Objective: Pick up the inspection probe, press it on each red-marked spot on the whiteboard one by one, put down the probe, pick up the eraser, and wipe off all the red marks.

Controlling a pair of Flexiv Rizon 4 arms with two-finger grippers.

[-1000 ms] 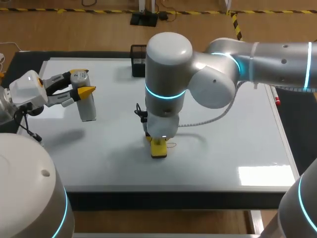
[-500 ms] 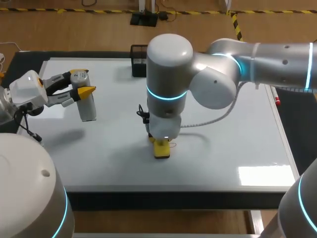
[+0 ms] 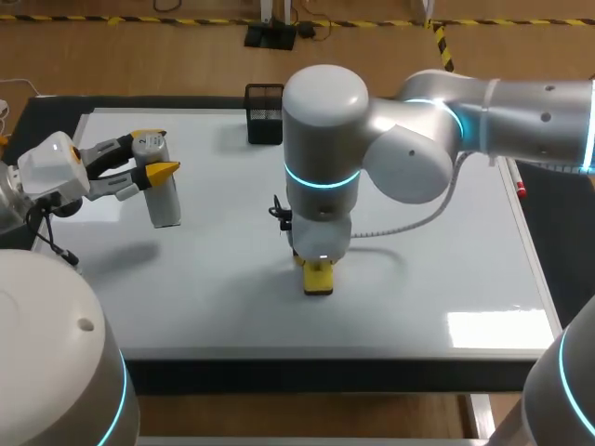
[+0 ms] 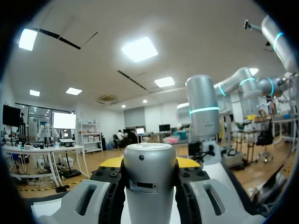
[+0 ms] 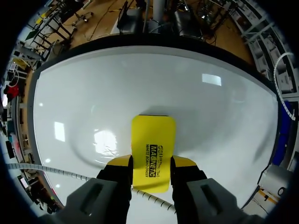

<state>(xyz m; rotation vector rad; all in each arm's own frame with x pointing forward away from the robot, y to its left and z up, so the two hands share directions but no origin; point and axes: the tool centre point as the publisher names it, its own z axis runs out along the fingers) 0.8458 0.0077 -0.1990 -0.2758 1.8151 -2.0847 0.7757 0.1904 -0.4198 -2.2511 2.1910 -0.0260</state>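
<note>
The silver cylindrical probe hangs upright above the whiteboard's left part, and my left gripper is shut on its top. In the left wrist view the probe fills the gap between the fingers. My right arm reaches over the board's middle. Its gripper is shut on the yellow eraser, which rests flat on the board. From above, the eraser shows just under the wrist. No scribble shows on the board beside the eraser.
A black mesh pen holder stands at the whiteboard's far edge. A red marker lies along the board's right edge. The right arm's big elbow hangs over the board's centre.
My right gripper has slid the eraser a little to the right across the board. The left arm and the probe have kept still.
</note>
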